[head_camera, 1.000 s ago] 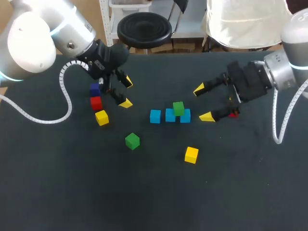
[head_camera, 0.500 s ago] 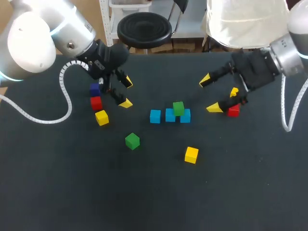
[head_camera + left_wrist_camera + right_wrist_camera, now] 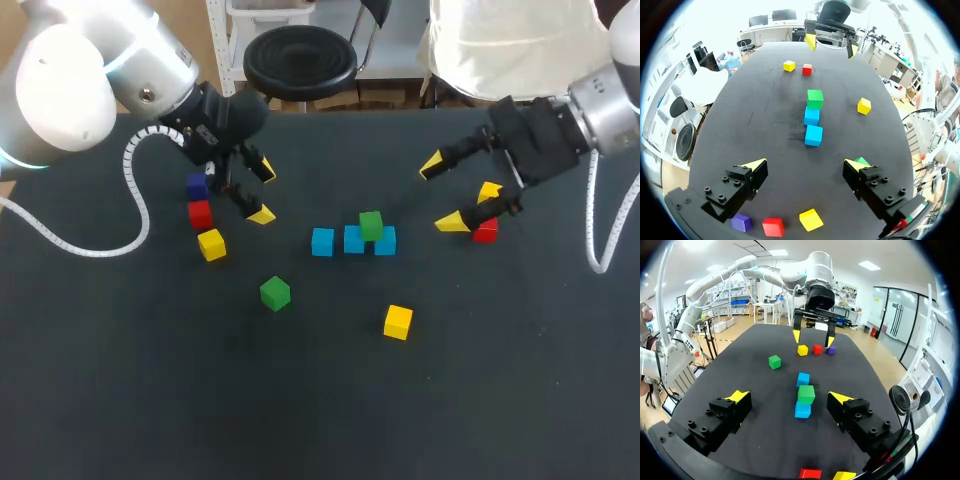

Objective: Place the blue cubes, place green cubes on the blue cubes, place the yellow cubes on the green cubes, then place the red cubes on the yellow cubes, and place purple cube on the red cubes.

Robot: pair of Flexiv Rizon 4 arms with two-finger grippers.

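The left gripper (image 3: 263,192) hangs wide open and empty. The purple cube (image 3: 197,185), a red cube (image 3: 200,213) and a yellow cube (image 3: 211,244) sit near it, from 9 round to 8 o'clock. The loose green cube (image 3: 275,292), likely next, lies apart at the gripper's 6 o'clock. The fingers should straddle it squarely, then seat it flat on the blue cubes (image 3: 322,241) beside the stacked green cube (image 3: 371,224). The right gripper (image 3: 441,194), likewise spread and empty, has a second red cube (image 3: 486,231) at 4 o'clock.

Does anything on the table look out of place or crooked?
Only slightly: the left blue cube stands a little apart from the other two blue cubes, which carry a green cube. Nothing looks damaged.
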